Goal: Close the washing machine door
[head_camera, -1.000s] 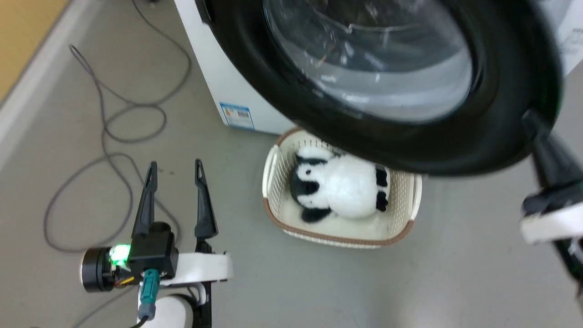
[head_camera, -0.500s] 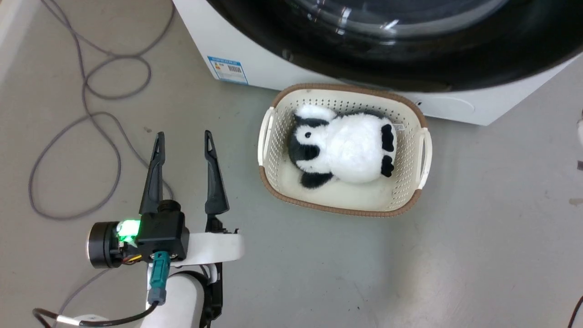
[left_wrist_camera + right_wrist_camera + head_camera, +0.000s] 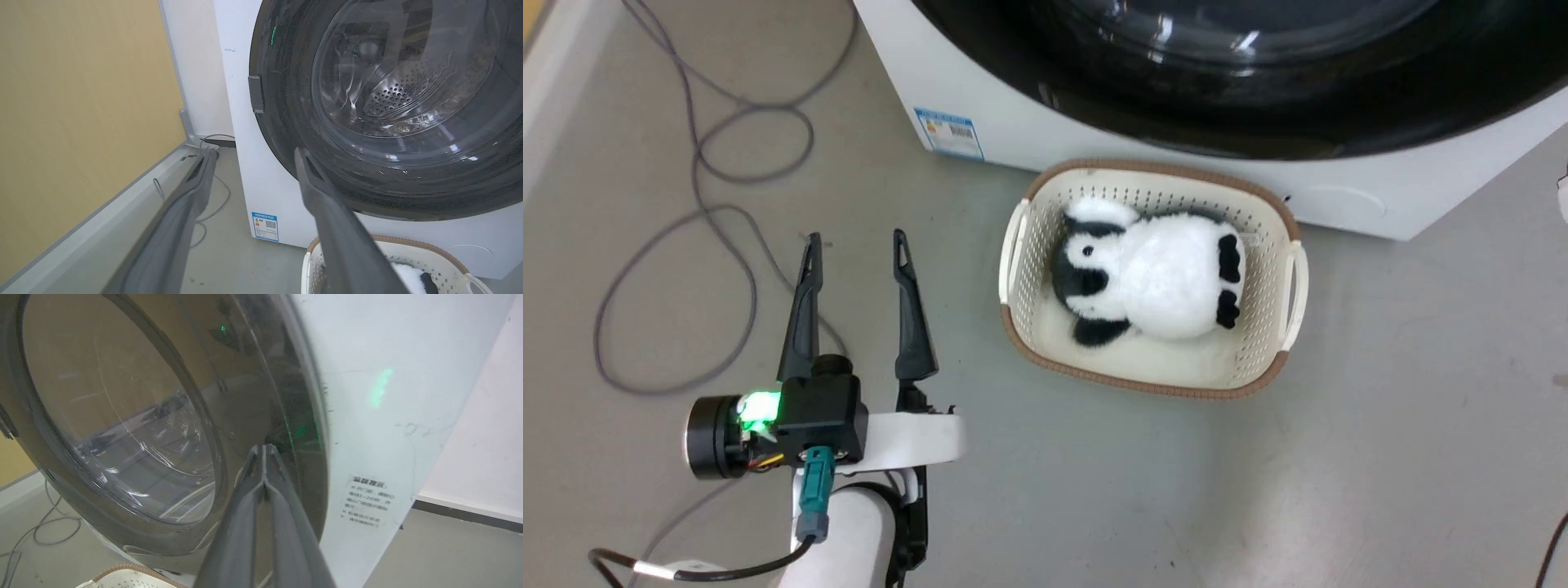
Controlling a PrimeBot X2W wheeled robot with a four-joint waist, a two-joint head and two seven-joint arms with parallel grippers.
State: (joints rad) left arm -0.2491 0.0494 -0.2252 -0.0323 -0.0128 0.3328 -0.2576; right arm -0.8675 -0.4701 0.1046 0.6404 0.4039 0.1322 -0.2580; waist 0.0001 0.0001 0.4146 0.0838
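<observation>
The washing machine door (image 3: 1258, 122) lies flat against the front of the washing machine (image 3: 947, 82). On the floor (image 3: 1380, 449) just in front, a basket (image 3: 1294, 273) holds 1 panda toy (image 3: 1168, 282). Left claw (image 3: 856, 237): fingers spread. Right claw (image 3: 263, 448): fingers pressed together, tips at the door's rim.

The left hand (image 3: 856, 239) has two long, dark, tapering fingers (image 3: 800, 327) on a black block (image 3: 821, 408) with a green light (image 3: 760, 406), a teal plug (image 3: 813, 498), a black cable (image 3: 686, 567) and a white wrist shell (image 3: 915, 437). The right hand (image 3: 263, 448) has matte grey fingers.
</observation>
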